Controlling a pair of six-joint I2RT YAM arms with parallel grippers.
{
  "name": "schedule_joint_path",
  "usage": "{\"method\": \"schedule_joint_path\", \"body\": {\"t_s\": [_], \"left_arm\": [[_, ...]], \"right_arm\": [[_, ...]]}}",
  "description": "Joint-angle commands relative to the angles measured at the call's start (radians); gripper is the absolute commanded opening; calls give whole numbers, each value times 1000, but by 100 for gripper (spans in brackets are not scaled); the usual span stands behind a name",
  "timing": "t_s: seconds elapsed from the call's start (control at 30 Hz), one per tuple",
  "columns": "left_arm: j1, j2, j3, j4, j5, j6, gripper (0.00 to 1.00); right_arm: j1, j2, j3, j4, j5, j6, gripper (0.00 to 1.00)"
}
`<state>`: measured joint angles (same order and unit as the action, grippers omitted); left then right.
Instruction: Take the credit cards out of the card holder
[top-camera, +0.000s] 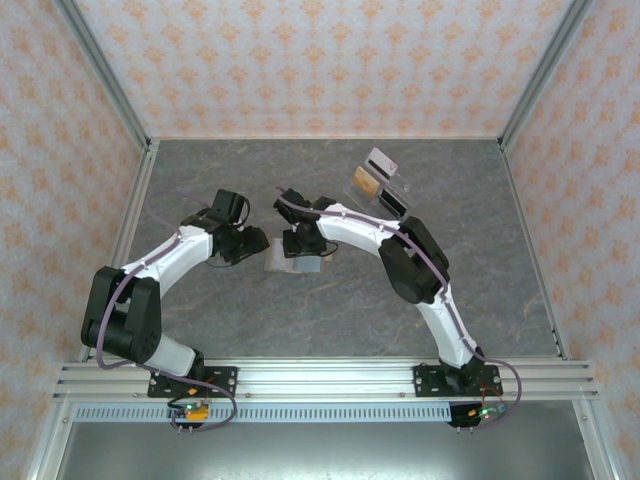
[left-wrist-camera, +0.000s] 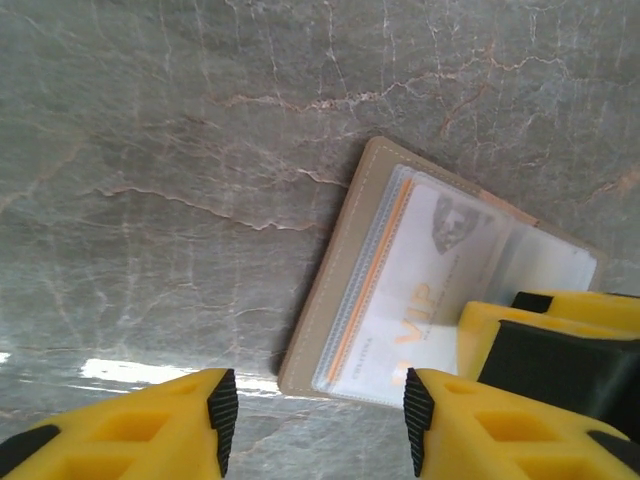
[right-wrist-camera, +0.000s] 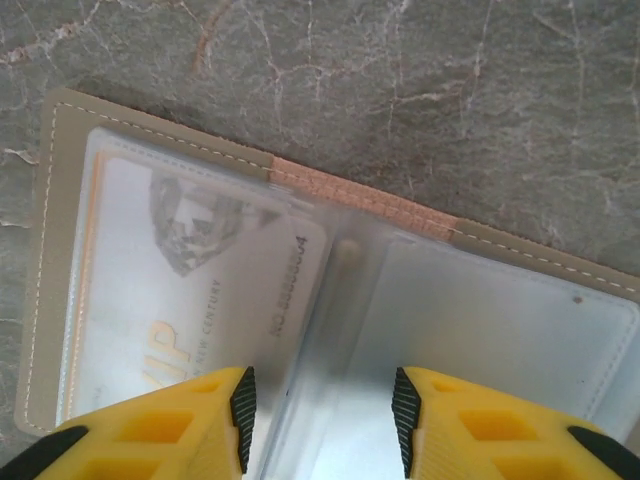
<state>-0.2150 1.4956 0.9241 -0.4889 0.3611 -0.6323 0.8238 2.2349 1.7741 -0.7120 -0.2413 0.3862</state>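
Card holder (top-camera: 293, 265) lies opened flat on the grey marble table (top-camera: 400, 310), near the middle, between the two grippers. Its taupe border with pale stitching frames the clear sleeves (right-wrist-camera: 480, 320). Inside the sleeve of one half sits a whitish credit card (right-wrist-camera: 180, 290) (the orange letters "VIP" and an orange line along one edge can be read on it). The other half looks pale blue-grey, and I cannot tell if a card is in it.

The left gripper (left-wrist-camera: 320, 425) hangs over a corner of the holder on the card's side. Its yellow fingers with black pads stand apart and clench nothing. The right gripper (right-wrist-camera: 320, 410) hangs over the middle fold, its jaws also released, with the raised fold of the sleeves below the gap.

Further back, well apart from the holder, is a clear slanted stand (top-camera: 380, 185). A small orange-yellow card (top-camera: 366, 184) seems to rest on it.
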Motion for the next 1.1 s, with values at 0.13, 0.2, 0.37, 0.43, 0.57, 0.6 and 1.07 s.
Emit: {"method": "schedule_joint_path", "body": {"t_s": [0.13,0.2,0.37,0.43,0.57,0.6,1.07], "left_arm": [[3,71,-20,75,105,-6,36],[2,86,-20,94,137,-6,34],[1,113,-25,139,199,-9,32],[2,124,-28,151,215,-11,31],[-3,155,-31,174,240,-15,31],[-4,160,-32,180,244,-15,31],[-15,200,-29,220,312,-2,32]], "right_arm": [[0,75,14,-121,95,-28,39],[0,80,9,-124,110,-30,38],[0,87,1,-116,106,-31,35],[0,88,-4,-111,104,-32,35],[0,88,-8,-105,99,-33,35],[0,87,-8,-106,98,-33,35],[0,75,-24,-83,73,-26,34]]}}
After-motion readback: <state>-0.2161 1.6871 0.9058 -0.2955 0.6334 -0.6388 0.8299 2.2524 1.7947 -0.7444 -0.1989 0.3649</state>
